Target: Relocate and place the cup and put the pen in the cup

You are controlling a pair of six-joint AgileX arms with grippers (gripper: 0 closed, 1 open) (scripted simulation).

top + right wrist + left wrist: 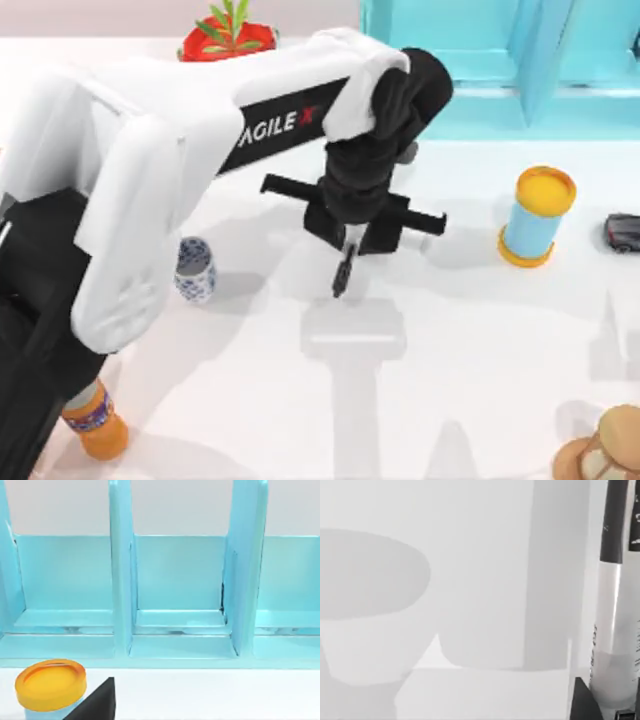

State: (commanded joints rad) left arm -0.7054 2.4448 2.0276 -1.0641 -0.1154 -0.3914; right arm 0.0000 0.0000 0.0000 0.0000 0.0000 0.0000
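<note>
**Pen gripped, cup off to the side**

The pen (pixel 342 272) is pinched upright by the left gripper (pixel 350 243), fingers (pixel 372 232) closed tight on its barrel, held above the surface (pixel 460 330) near the middle. One cup (pixel 195 270) is seen at roughly 9 o'clock from the pen, well apart from it, standing upright. Also counted: one light-blue cylinder (pixel 537 217) at 3 o'clock, one orange bottle (pixel 96 425) at 7 o'clock. A blue shelf (pixel 175 610) is faced by the right wrist camera.
</note>
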